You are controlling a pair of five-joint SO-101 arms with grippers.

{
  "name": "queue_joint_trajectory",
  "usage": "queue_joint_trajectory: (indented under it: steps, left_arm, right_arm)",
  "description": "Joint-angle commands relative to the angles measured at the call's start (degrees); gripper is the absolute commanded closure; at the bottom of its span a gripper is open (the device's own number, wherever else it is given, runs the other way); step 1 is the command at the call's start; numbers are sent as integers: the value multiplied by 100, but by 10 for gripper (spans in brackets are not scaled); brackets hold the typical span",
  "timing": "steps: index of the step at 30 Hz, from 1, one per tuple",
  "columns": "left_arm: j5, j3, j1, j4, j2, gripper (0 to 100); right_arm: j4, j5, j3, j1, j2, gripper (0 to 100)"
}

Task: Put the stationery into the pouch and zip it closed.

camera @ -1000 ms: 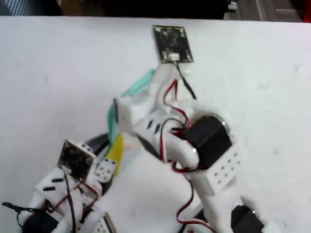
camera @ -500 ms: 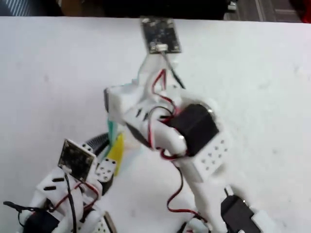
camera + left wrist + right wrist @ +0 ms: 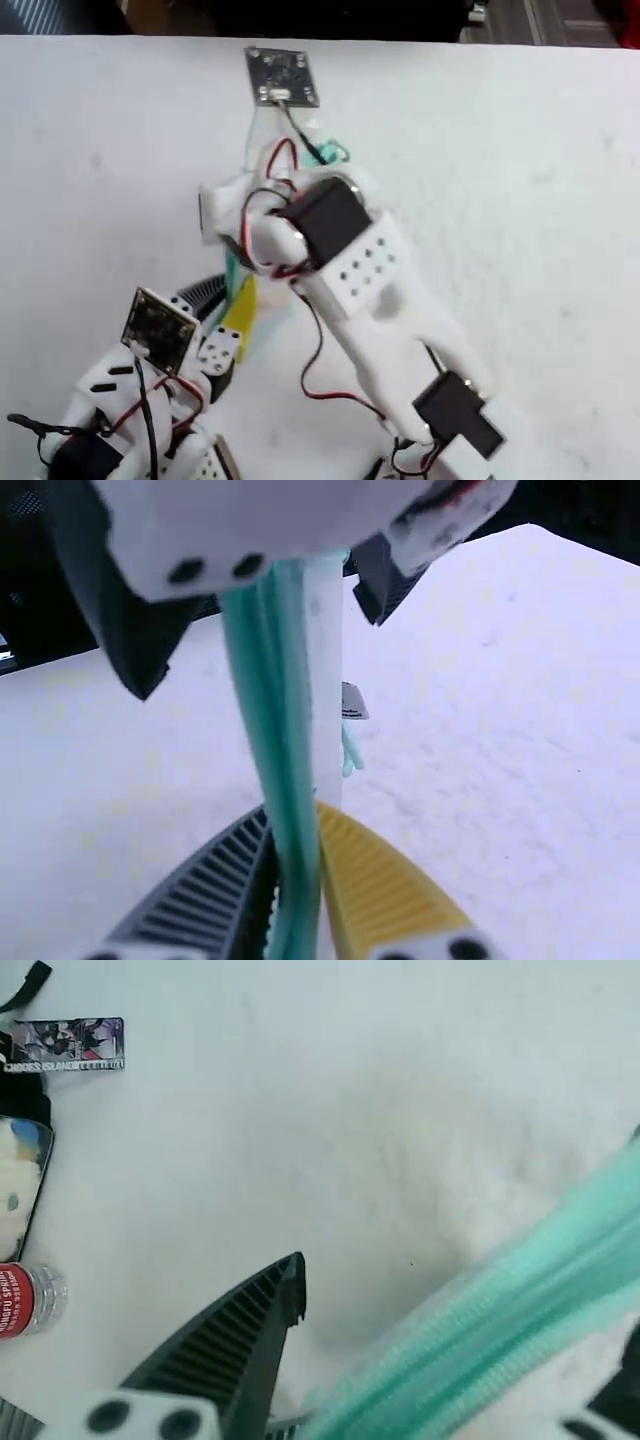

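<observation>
Pouch (image 3: 272, 700) pinched tight in left gripper (image 3: 293, 825); right gripper (image 3: 450, 1330) straddles it, jaws apart; bottle (image 3: 25, 1300) lies beyond.

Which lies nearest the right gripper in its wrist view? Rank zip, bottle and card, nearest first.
1. Zip: runs right by the right gripper.
2. Bottle: out on the table, beside a white-and-blue item.
3. Card: farthest, lying flat beyond the bottle.
</observation>
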Motion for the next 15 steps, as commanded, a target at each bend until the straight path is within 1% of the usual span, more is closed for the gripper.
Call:
queue_joint_trajectory:
  steps: [1, 2, 4, 5, 7, 8, 9, 10, 11, 13, 15]
  left_arm:
    - [44, 9, -22, -79, 4, 978]
    - [44, 9, -22, -88, 4, 978]
    - [44, 9, -22, -97, 4, 977]
    - [44, 9, -22, -97, 4, 976]
    - [44, 9, -22, -97, 4, 976]
    - [44, -9, -22, -105, 4, 975]
    - [35, -26, -31, -132, 4, 965]
    - [35, -35, -48, -202, 4, 940]
    - [70, -53, -75, -202, 4, 897]
    - [105, -167, -119, 35, 4, 779]
    - [448, -440, -251, 431, 4, 688]
  right_arm:
    - [119, -26, 9, -4, -13, 719]
    - [110, 9, 0, 92, -13, 794]
    - [-4, 360, -9, 286, -22, 952]
    - [-31, 501, -9, 356, -22, 998]
    - [84, 466, -9, 497, -22, 943]
    - [110, 457, -9, 523, -22, 951]
    - [101, 484, -9, 541, -22, 979]
    - [84, 484, -9, 549, -22, 988]
    - [66, 484, -9, 593, -22, 975]
    - [-40, 484, -9, 664, -22, 984]
    - [-198, 492, -9, 804, -22, 981]
